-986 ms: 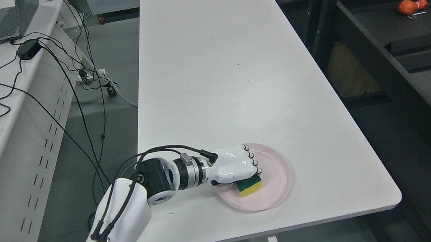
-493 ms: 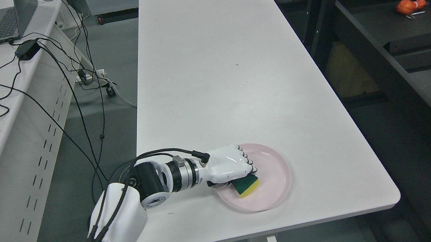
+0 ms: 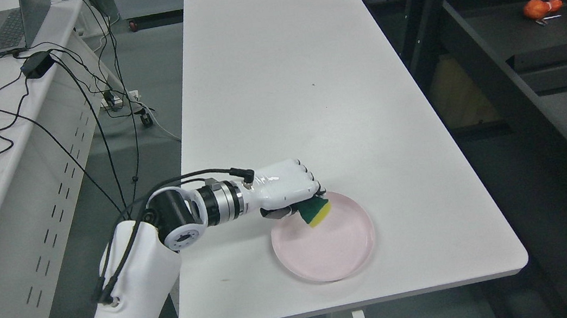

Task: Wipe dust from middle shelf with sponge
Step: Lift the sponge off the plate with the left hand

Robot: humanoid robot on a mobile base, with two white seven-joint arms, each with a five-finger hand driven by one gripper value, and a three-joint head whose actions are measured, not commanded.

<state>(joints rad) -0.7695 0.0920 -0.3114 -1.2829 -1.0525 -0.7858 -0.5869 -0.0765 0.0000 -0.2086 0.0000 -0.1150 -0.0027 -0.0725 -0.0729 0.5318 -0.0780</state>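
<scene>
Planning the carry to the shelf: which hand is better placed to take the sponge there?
The left hand. Its fingers are closed on the sponge, held at the far edge of the pink plate. The right arm is out of view. The dark shelf stands to the right of the table.

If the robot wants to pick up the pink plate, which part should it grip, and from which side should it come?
Probably the rim of the pink plate nearest the front edge of the white table, approached from the front. The plate is shallow and lies flat, so only its raised rim offers a hold. The far-left rim is crowded: the left hand holds the sponge over it.
</scene>
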